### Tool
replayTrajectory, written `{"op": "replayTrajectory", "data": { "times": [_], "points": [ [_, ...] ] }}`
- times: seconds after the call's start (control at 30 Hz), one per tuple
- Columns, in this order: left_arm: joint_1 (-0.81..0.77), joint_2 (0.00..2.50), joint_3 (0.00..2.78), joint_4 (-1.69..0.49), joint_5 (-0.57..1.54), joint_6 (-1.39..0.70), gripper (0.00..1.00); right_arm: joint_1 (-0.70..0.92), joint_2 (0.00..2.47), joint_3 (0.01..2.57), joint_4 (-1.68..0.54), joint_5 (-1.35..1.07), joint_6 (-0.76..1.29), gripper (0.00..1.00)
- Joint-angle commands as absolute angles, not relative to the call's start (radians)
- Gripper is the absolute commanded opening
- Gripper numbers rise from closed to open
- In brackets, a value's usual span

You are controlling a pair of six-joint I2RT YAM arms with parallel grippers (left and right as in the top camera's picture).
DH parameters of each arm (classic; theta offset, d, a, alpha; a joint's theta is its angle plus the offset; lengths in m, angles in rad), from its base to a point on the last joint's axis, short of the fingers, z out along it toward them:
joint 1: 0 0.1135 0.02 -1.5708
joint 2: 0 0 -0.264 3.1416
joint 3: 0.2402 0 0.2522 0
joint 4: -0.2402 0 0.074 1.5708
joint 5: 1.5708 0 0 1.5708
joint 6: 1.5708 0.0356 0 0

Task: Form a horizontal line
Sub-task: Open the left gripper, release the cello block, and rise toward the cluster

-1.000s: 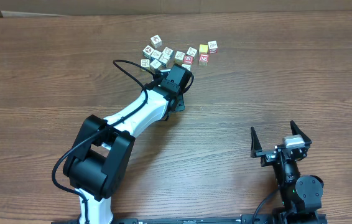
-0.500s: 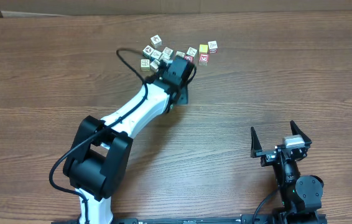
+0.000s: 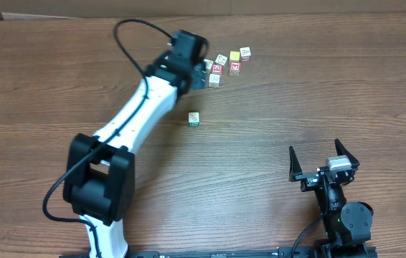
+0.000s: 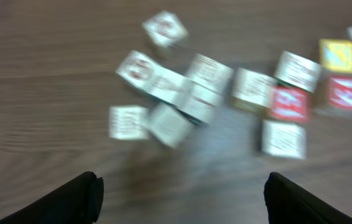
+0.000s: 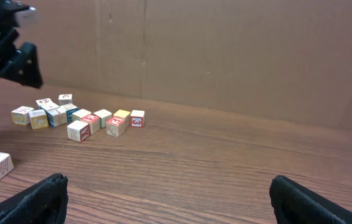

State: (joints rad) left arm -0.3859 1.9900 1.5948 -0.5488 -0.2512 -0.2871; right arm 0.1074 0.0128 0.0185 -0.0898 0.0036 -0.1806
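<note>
Jaws of left tool (image 4: 182, 183) spread, nothing held, above loose cube cluster (image 4: 207, 93); right tool (image 3: 315, 153) spread wide, empty. White-green cube (image 3: 194, 118) lies alone on desk (image 3: 332, 86) — well apart.

From overhead we look straight down on the whole wooden table (image 3: 332, 86). Our left wrist view hangs close above the cube cluster (image 4: 207, 93), looking down, blurred. Our right wrist view sits low, facing across the tabletop toward a cardboard wall (image 5: 257, 56). All three views share that cluster. The lone cube (image 3: 194, 118) shows only overhead and at the right wrist view's left edge.
</note>
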Motion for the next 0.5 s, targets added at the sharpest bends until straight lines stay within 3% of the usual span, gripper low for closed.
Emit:
{"op": "replayTrajectory", "data": {
  "times": [0.0,0.23,0.47],
  "points": [
    [-0.329,1.970,1.603,-0.545,-0.259,-0.240,0.80,0.111,0.003,0.008,-0.084,-0.002,-0.181,1.00],
    [-0.231,1.991,1.591,-0.527,-0.086,-0.012,0.68,0.111,0.003,0.008,-0.084,-0.002,-0.181,1.00],
    [-0.180,2.048,1.591,-0.509,0.064,0.195,0.83,0.111,0.003,0.008,-0.084,-0.002,-0.181,1.00]
  ]
}}
